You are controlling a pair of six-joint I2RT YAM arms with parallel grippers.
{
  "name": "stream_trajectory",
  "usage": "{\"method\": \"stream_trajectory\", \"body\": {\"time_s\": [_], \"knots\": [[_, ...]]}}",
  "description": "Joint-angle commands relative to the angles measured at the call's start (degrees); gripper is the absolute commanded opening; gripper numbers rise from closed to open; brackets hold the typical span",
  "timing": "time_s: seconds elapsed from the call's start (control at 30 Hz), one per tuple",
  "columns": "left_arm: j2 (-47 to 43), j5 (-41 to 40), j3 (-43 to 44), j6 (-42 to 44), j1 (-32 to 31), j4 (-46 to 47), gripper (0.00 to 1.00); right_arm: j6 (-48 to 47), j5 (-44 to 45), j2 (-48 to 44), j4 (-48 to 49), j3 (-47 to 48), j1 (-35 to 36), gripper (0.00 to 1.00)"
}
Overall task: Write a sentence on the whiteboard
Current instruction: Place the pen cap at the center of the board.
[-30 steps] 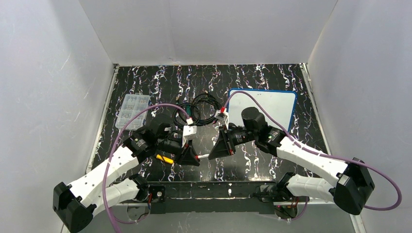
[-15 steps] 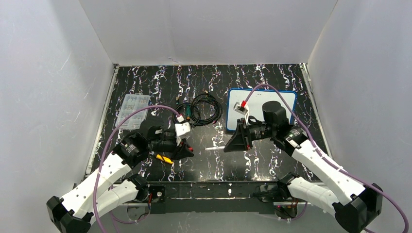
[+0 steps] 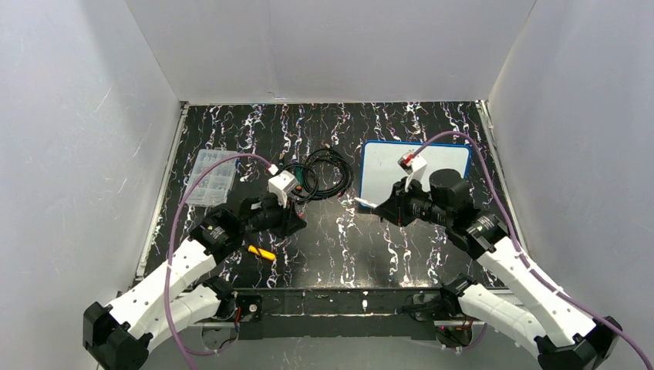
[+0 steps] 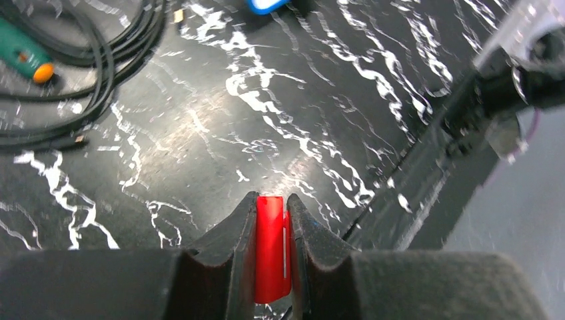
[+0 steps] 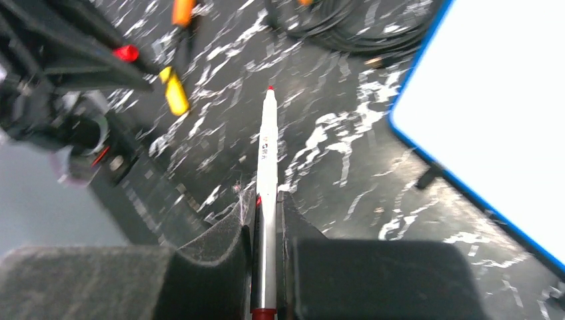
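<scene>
I'm done uncapping, left gripper (image 4: pixel 272 207) clamped on the red cap (image 4: pixel 271 257), right gripper (image 5: pixel 266 200) gripping the marker (image 5: pixel 267 153) and swinging toward the blank whiteboard (image 3: pixel 382 166)

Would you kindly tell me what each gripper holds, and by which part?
The right gripper clamps the uncapped marker by the rear of its barrel, tip forward; the left gripper pinches the red cap by its sides.

Right gripper (image 3: pixel 382 208) carried marker (image 5: pixel 268 153) toward whiteboard (image 3: pixel 385 163); left gripper (image 3: pixel 294 223) moved red cap (image 4: pixel 272 253) forward
</scene>
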Motion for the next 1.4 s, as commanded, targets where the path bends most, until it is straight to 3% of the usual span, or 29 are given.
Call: {"method": "stream_trajectory", "body": {"time_s": [0.0, 0.17, 0.53, 0.67, 0.93, 1.1, 1.27, 1.37], "knots": [[-0.5, -14.7, -7.0, -15.7, 0.3, 9.1, 0.0, 1.8, 18.8, -4.7, 10.6, -4.7, -0.1, 0.01], [4.6, -19.3, -11.7, -20.5, 0.2, 15.1, 0.0, 1.3, 28.4, -9.1, 17.7, -11.4, -0.1, 0.01], [21.0, -22.2, -11.9, -19.8, 0.2, 20.0, 0.02, -0.5, 32.5, -12.3, 18.8, -14.7, -0.2, 0.01], [24.4, -22.1, -11.2, -19.0, 0.3, 19.9, 0.17, -0.2, 34.7, -13.5, 18.0, -14.8, -0.2, 0.01], [19.3, -22.8, -10.1, -19.6, 0.3, 15.6, 0.78, 1.0, 39.0, -15.8, 16.8, -14.7, -0.1, 0.01], [17.7, -14.4, 0.7, -13.8, 2.2, 5.3, 0.83, 0.3, 39.4, -12.8, 17.4, -13.7, -0.2, 0.01], [18.1, -3.6, 11.0, -9.7, 8.3, -0.6, 0.84, -0.8, 36.6, -8.7, 21.8, -12.8, -0.2, 0.01], [19.5, -2.3, 18.5, -4.0, 9.8, -6.4, 0.84, -0.6, 34.9, -4.9, 24.7, -11.8, -0.2, 0.01]]}}
